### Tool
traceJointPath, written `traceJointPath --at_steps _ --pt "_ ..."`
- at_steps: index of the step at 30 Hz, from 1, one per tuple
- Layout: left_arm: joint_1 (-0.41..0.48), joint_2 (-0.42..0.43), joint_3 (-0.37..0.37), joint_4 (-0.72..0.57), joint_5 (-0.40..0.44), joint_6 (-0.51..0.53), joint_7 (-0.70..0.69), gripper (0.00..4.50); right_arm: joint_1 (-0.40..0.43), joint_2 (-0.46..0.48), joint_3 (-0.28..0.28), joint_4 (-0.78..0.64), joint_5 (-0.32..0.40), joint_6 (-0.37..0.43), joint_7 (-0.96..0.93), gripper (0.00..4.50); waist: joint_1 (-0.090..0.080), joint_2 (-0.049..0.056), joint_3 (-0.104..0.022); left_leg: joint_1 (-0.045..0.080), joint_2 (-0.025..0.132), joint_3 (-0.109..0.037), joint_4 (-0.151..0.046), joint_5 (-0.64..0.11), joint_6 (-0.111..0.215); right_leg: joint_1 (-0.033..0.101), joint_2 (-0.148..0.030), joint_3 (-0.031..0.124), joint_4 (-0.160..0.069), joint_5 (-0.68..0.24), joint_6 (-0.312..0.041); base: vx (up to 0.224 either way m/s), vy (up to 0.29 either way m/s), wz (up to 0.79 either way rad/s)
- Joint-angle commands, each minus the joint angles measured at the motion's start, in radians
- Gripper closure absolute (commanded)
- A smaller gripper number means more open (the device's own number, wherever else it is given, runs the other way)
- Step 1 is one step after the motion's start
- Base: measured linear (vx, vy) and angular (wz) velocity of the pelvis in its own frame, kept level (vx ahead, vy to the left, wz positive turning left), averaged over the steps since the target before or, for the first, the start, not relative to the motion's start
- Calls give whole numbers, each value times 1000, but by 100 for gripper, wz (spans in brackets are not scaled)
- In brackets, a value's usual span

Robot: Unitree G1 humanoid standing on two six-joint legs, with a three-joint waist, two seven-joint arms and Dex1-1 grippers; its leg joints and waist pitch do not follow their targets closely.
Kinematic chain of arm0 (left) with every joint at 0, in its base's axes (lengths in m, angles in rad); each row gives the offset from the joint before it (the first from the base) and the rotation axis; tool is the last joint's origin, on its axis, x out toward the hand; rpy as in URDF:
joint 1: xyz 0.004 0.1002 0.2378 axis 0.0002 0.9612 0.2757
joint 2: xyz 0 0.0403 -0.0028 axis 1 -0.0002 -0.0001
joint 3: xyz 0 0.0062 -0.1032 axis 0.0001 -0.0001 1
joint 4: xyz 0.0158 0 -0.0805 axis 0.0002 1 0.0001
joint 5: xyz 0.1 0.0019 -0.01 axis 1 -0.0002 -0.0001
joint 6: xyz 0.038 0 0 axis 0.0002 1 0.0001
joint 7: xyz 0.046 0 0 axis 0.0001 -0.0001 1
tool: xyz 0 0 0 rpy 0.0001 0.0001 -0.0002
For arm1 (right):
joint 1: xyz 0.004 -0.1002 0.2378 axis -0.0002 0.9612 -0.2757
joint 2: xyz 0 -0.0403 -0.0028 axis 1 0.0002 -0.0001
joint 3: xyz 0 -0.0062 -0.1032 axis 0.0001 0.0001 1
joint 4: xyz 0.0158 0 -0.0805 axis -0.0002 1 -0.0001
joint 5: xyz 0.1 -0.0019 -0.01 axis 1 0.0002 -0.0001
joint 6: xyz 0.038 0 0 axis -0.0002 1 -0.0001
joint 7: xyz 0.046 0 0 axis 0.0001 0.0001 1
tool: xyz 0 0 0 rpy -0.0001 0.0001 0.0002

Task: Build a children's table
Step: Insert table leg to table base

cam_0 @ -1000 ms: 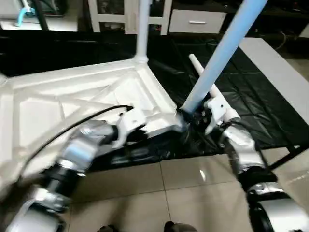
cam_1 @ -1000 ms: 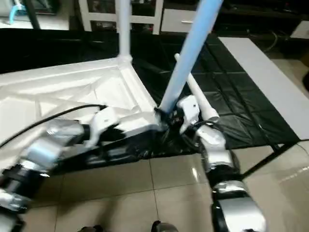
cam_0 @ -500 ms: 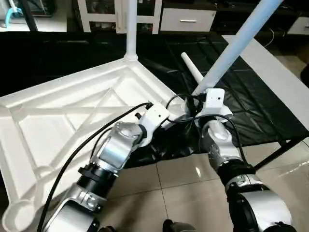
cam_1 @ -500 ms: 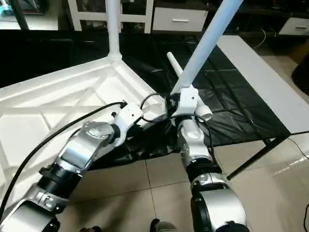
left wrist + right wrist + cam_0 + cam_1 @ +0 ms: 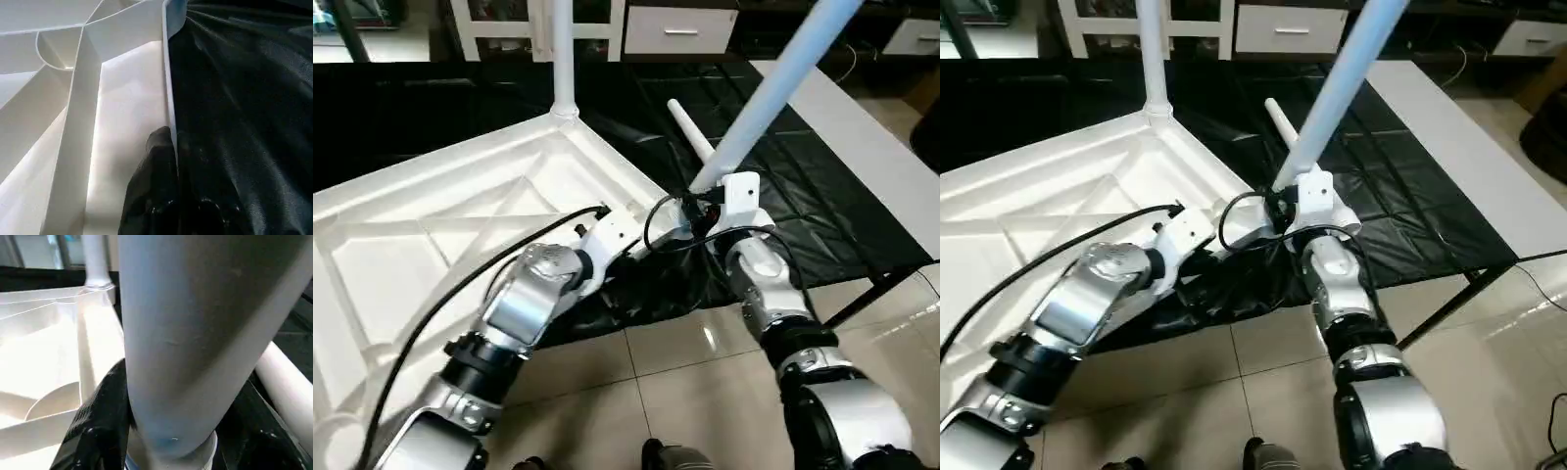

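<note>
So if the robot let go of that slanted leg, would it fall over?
Probably. The slanted leg leans well off upright at the table top's corner, so it looks unseated. The right gripper holds its base. It's a round tube, so it would likely roll.

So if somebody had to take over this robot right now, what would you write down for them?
Left gripper: shut on the table top's rim.
Right gripper: clamped around the tilted leg at the near corner socket.
Table top: upside down on the black sheet.
Done: one leg upright in the far corner.
Left: seat the tilted leg; fit the loose leg on the sheet.
</note>
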Motion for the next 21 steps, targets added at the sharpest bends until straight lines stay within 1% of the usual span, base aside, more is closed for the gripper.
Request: traceJointPath --at_steps 1,2,3,4,5,6,7,9,10,11,12,13,14,15,16,17,18,19,20,21 --pt "18 30 -15 20 13 9 -13 450 89 -20 40 165 -68 126 19 261 -5 25 -17 17 53 -22 -91 -599 -61 -7 -47 24 -74 -381 -149 0 0 0" --pt "19 35 -20 19 7 -6 -24 450 86 -22 43 159 -69 114 49 261 -5 26 -17 20 53 -19 -89 -593 -58 -9 -48 25 -75 -379 -157 0 0 0" --pt "19 35 -20 19 7 -6 -24 450 86 -22 43 159 -69 114 49 261 -6 24 -17 19 53 -18 -89 -590 -55 -7 -48 25 -74 -382 -159 0 0 0" --pt "22 39 -22 17 0 -19 -36 450 84 -23 44 153 -66 107 71 261 -5 25 -19 18 53 -18 -88 -576 -51 -3 -49 25 -73 -383 -163 0 0 0" --pt "29 53 -32 8 -13 -44 -68 450 82 -25 59 137 -67 86 140 261 -5 26 -19 17 55 -19 -89 -566 -47 -1 -49 26 -72 -379 -168 0 0 0" --pt "32 59 -35 4 -16 -58 -80 450 82 -26 65 132 -68 80 163 261 -6 25 -20 15 55 -19 -88 -556 -46 2 -50 26 -71 -370 -171 0 0 0" --pt "33 63 -38 2 -17 -66 -87 450 83 -27 68 129 -68 76 177 261 -6 26 -24 12 56 -18 -88 -526 -41 6 -49 27 -67 -343 -180 0 0 0" --pt "46 94 -51 -16 -33 -75 -146 450 80 -36 74 106 -57 71 259 261 -5 24 -25 13 57 -14 -86 -504 -34 8 -49 28 -66 -328 -194 0 0 0" --pt "49 102 -55 -21 -38 -86 -162 450 80 -38 74 102 -56 72 276 261 -5 24 -24 9 56 -13 -84 -494 -28 9 -50 29 -63 -332 -201 0 0 0" --pt "51 106 -56 -23 -41 -90 -170 450 79 -40 74 101 -55 73 286 261 -3 23 -23 11 57 -12 -83 -492 -23 7 -50 31 -65 -344 -204 0 0 0" --pt "57 129 -62 -34 -48 -101 -202 450 77 -49 75 92 -49 78 335 261 -3 22 -25 14 57 -10 -81 -491 -21 7 -50 31 -65 -349 -205 0 0 0" --pt "61 143 -66 -40 -53 -115 -223 450 75 -56 75 88 -46 83 366 261 -1 23 -27 16 58 -9 -79 -473 -18 9 -52 33 -62 -343 -214 0 0 0" --pt "71 174 -73 -51 -64 -141 -266 450 72 -71 79 86 -47 91 418 261 -1 24 -30 11 60 -9 -79 -438 -12 16 -51 33 -58 -313 -226 0 0 0" --pt "74 183 -75 -55 -68 -150 -280 450 71 -75 81 86 -47 94 433 261 -1 26 -30 9 61 -8 -79 -420 -10 18 -51 32 -55 -291 -234 0 0 0" --pt "74 185 -75 -56 -70 -153 -283 450 71 -76 81 86 -48 95 435 261 -2 29 -30 10 62 -6 -79 -394 -8 20 -49 32 -51 -256 -248 0 0 0" --pt "95 220 -78 -83 -103 -206 -356 450 67 -92 89 88 -53 105 483 261 -1 32 -32 13 64 -2 -76 -372 -6 22 -46 32 -49 -220 -261 0 0 0" --pt "104 238 -81 -99 -116 -210 -388 450 65 -100 91 88 -52 118 515 261 0 33 -33 13 64 -2 -76 -362 -6 24 -45 32 -45 -201 -269 0 0 0" --pt "114 259 -84 -112 -126 -225 -419 450 64 -110 96 86 -50 135 555 261 -1 33 -34 12 65 0 -76 -350 -6 27 -42 31 -43 -181 -275 0 0 0" --pt "122 280 -87 -120 -130 -231 -442 450 63 -121 102 85 -56 143 589 261 -2 29 -36 15 65 5 -74 -322 -6 31 -39 31 -39 -142 -288 0 0 0" --pt "127 295 -89 -120 -128 -241 -453 450 63 -131 110 83 -63 144 619 261 -1 30 -38 16 65 4 -72 -306 -5 34 -39 31 -35 -124 -295 0 0 0"
